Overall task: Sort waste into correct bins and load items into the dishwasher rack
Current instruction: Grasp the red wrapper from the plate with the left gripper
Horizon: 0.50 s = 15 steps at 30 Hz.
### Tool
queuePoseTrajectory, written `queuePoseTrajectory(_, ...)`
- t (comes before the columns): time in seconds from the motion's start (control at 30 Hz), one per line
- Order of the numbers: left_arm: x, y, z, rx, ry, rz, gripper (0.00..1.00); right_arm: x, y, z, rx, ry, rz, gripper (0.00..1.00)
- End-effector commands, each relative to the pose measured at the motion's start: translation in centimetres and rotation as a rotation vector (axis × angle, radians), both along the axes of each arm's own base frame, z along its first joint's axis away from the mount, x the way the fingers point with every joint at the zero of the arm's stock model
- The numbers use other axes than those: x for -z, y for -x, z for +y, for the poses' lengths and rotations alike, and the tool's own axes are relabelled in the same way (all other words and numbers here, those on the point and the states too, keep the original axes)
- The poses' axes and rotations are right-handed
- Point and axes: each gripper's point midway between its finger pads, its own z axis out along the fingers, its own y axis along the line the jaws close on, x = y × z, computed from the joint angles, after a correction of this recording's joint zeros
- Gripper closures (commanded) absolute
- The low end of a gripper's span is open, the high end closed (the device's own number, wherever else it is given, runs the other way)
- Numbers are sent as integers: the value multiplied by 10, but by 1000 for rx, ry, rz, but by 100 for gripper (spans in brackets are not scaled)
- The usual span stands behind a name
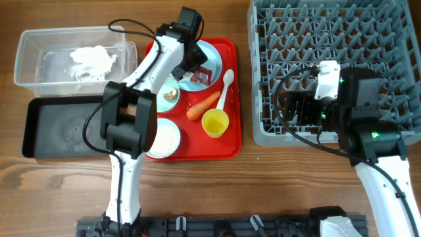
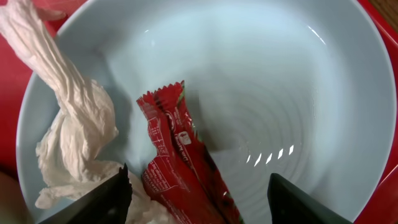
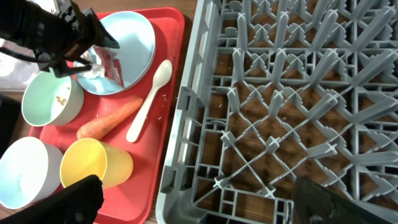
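Table [image 1: 270, 187] wood-grain, bearing red tray [image 1: 197, 146], grey rack [image 1: 263, 135].

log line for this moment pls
left gripper: open, straddling red wrapper on plate | right gripper: open, empty, over dishwasher rack | carrot on red tray

Overhead: straight down, far. Left wrist: close above plate [image 2: 261, 93]. Right wrist: oblique over rack [image 3: 180, 124], plate shared.

This looked like a robotics test bench staged as a kitchen clean-up station. A left arm [image 1: 125, 164] and a right arm [image 1: 388, 191] rose from a black rail [image 1: 217, 227] at the edge of a wood-grain table [image 1: 66, 191]. Laid out on it were a grey dishwasher rack [image 1: 250, 79], a red tray [image 1: 230, 148] (canteen-style), a clear tub [image 1: 26, 59] and a black tray [image 1: 29, 131].
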Motion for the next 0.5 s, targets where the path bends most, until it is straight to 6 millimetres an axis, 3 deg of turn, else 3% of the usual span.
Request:
queuePoseTrajectory(0.0,18,1,3,-3,-27,25,35,-5,-2,2,2,-23,-2,0)
queuePoseTrajectory(0.03,22,2,4,-1,-30,33,39,-5,-2,2,2,-23,-1,0)
queuePoseTrajectory(0.07,30,4,4,1,-35,49,50,-5,-2,2,3,-23,-1,0)
queuePoseTrajectory(0.17,51,14,0,12,-41,107,94,-5,-2,2,3,-23,0,0)
queuePoseTrajectory(0.27,47,8,-1,11,-31,81,96,-5,-2,2,3,-23,-1,0)
queuePoseTrajectory(0.33,33,-1,-4,35,14,54,96,-5,-2,2,3,-23,-2,0)
queuePoseTrajectory(0.4,3,-19,-2,97,46,-9,96,-5,-2,2,3,-23,-1,0)
queuePoseTrajectory(0.47,-47,-37,19,80,54,-87,96,-5,-2,2,2,-23,-2,0)
